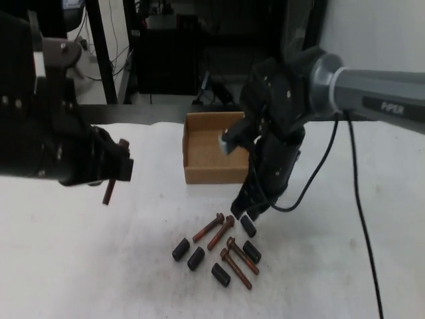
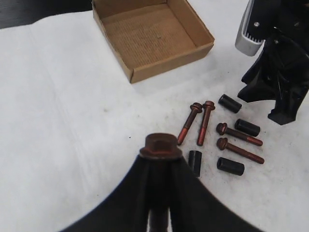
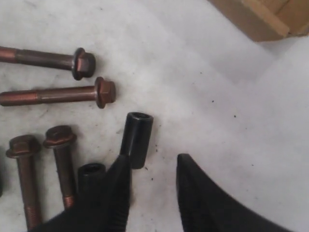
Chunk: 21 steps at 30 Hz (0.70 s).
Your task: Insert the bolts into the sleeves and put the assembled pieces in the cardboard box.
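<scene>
My left gripper (image 2: 159,166) is shut on a rusty bolt (image 2: 160,145), held above the white cloth at the left (image 1: 109,189). Several more bolts (image 1: 229,249) and black sleeves (image 1: 196,258) lie loose in front of the cardboard box (image 1: 199,174). My right gripper (image 3: 152,162) is open, low over this pile. One black sleeve (image 3: 136,139) lies on the cloth just off one fingertip (image 3: 120,166), not gripped. In the high view this sleeve (image 1: 248,226) sits right under the right gripper (image 1: 249,211).
The cardboard box (image 2: 120,58) holds nothing and stands behind the pile. A second sleeve (image 3: 89,176) and two bolts (image 3: 63,159) lie close by the right gripper's finger. A black cable (image 1: 362,219) trails over the cloth at the right. The cloth's left half is bare.
</scene>
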Motion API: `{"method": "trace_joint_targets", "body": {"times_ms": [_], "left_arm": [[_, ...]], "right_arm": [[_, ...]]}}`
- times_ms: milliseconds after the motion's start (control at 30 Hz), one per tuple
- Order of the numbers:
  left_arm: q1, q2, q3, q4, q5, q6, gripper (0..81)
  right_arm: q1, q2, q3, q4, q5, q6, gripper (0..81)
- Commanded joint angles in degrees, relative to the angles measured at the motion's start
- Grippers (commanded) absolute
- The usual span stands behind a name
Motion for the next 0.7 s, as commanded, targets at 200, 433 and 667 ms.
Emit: {"method": "trace_joint_targets", "body": {"times_ms": [200, 433, 667], "left_arm": [[0.1, -0.7, 0.3, -0.7, 0.3, 0.1, 0.2], [0.1, -0.7, 0.3, -0.7, 0.3, 0.1, 0.2], [0.1, -0.7, 0.3, -0.7, 0.3, 0.1, 0.2]], "right_arm": [[0.7, 3.3, -0.5, -2.5, 0.5, -0.1, 31.2], [1.6, 3.3, -2.5, -2.0, 0.5, -0.1, 31.2], [2.1, 3.3, -2.7, -2.1, 0.5, -0.1, 31.2]]}}
